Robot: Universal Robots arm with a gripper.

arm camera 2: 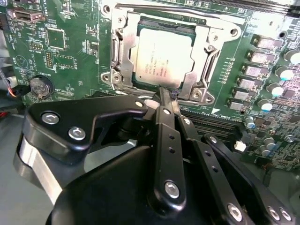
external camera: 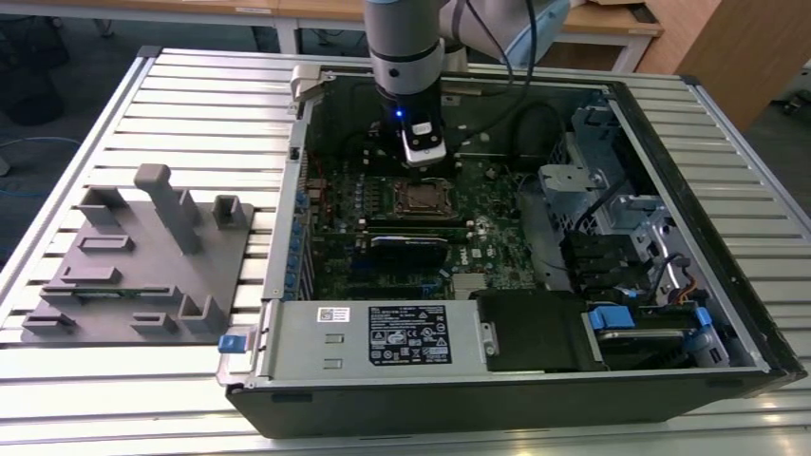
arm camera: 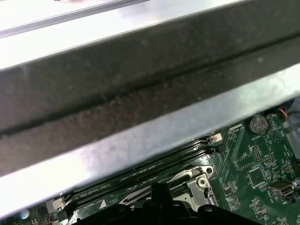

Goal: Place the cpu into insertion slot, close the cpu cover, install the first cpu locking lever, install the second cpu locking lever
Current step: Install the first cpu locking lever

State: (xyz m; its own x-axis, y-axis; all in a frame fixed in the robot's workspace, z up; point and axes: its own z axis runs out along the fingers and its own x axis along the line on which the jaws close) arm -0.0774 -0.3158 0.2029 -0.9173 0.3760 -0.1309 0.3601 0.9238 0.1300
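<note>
The cpu (arm camera 2: 161, 58), a dull silver square, lies in the insertion slot (external camera: 417, 198) on the green board inside the open computer case. The cpu cover (arm camera 2: 123, 56), a silvery frame, lies flat around the chip. A thin lever rod (arm camera 2: 187, 14) runs along the socket's far edge. My gripper (arm camera 2: 167, 93) is shut. Its two black fingers (arm camera 2: 164, 140) are pressed together, and their tips are at the socket's near rim, beside the cover's edge. In the exterior view the gripper (external camera: 424, 157) hangs just behind the socket. The first wrist view shows a socket corner (arm camera: 197, 180).
A grey fixture block (external camera: 140, 266) stands on the slatted table at the exterior view's left. A power supply (external camera: 380, 332) fills the case front and drive bays (external camera: 621, 237) the exterior view's right. Long black memory slots (arm camera 2: 211, 124) and a coin battery (arm camera 2: 40, 86) flank the socket. The case wall (arm camera: 140, 93) is close.
</note>
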